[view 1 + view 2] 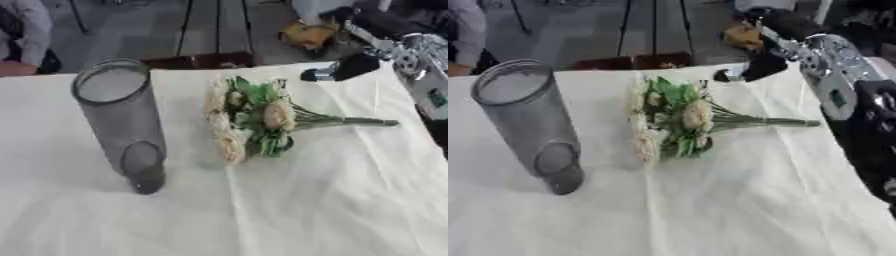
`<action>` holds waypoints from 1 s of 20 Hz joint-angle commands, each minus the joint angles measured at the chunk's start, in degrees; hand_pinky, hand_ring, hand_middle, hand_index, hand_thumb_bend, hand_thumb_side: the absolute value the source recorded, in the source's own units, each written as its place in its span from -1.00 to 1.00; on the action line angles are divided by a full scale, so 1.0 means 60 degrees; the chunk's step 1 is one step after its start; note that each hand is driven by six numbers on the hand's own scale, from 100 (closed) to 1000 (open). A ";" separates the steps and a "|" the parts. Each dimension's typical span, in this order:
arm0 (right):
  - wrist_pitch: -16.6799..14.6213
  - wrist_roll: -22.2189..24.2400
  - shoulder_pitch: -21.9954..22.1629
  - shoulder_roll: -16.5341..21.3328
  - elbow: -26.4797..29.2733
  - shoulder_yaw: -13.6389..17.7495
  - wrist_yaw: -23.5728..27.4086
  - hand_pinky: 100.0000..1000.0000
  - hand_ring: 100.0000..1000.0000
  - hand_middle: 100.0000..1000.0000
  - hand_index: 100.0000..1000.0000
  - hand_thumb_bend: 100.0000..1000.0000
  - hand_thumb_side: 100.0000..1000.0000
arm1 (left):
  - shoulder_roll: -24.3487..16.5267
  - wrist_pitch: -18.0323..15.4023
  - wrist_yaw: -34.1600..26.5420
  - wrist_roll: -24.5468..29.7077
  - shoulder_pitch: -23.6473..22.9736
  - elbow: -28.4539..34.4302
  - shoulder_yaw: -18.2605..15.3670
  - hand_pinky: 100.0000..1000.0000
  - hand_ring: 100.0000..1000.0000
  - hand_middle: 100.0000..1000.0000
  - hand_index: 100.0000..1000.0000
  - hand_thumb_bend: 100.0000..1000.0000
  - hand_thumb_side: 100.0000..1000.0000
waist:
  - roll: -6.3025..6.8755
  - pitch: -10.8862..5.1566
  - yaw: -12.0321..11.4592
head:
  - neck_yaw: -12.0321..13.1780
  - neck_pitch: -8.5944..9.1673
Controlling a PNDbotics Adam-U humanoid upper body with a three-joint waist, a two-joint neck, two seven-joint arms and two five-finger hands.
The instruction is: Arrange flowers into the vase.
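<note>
**Flowers down on the cloth, vase waiting, your right hand up at the far edge**

Start at the near edge of the bench [332, 210]: you've got nothing but white cloth [105, 225] there, creased, with a long fold running up its middle.

Move up and here's the vase [122, 120], a tall grey see-through cylinder standing on the left half of the bench, open mouth up, its round base the part nearest you. It's clear of everything else.

Just right of it, around the middle of the bench, your bouquet [254, 117] is lying flat on the cloth. Cream blooms and green leaves point toward the vase side, and the bundled green stems [350, 121] trail off toward the right edge. The flowers sit beside the vase, not touching it, and none are inside it.

Farther back now: your right hand [750, 67] hangs over the far edge of the bench, right of centre, beyond the blooms and apart from them. It shows as a dark shape with a pale tip, and you can't tell from here whether its fingers are spread or curled. Behind it your right arm [833, 65], silver and black, comes in from the upper right corner.

Your left hand doesn't show in either view.
</note>
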State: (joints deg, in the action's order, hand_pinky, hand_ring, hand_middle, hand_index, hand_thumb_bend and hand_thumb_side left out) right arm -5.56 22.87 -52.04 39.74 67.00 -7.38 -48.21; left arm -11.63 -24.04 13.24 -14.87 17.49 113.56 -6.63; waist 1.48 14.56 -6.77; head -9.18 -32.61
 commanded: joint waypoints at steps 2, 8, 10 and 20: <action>-0.0281 0.0595 -0.0393 0.0088 -0.0880 0.0319 0.0107 0.70 1.00 0.80 1.00 0.54 -0.08 | -0.0214 -0.0018 -0.0043 0.0048 0.0045 0.0172 -0.0058 0.00 0.27 0.70 0.79 -1.00 1.00 | 0.0003 -0.0187 -0.0022 | 0.0025 0.0070; -0.0839 0.1415 -0.0700 -0.0074 -0.2170 0.0615 0.0182 0.69 1.00 0.76 1.00 0.54 -0.32 | -0.0207 -0.0016 -0.0070 0.0079 0.0043 0.0172 -0.0052 0.00 0.27 0.70 0.79 -1.00 1.00 | 0.0021 -0.0194 -0.0006 | 0.0029 0.0078; -0.1036 0.1687 -0.0747 -0.0114 -0.2309 0.0722 0.0230 0.69 1.00 0.71 1.00 0.50 -0.37 | -0.0205 -0.0017 -0.0079 0.0089 0.0048 0.0172 -0.0053 0.00 0.27 0.70 0.79 -1.00 1.00 | 0.0031 -0.0193 -0.0002 | 0.0032 0.0085; -0.1487 0.1387 -0.0733 -0.0495 -0.2858 0.0802 0.0205 0.63 1.00 0.56 0.97 0.40 -0.42 | -0.0174 -0.0012 -0.0122 0.0121 0.0073 0.0172 -0.0039 0.00 0.26 0.70 0.79 -1.00 1.00 | 0.0057 -0.0169 -0.0076 | 0.0007 0.0164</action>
State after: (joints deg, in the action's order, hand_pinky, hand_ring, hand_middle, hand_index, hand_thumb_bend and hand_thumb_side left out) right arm -14.13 31.76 -55.12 35.96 49.91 -2.85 -47.23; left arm -11.63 -24.07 12.69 -14.31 17.50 113.56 -6.62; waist 1.86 14.56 -7.12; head -9.17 -32.29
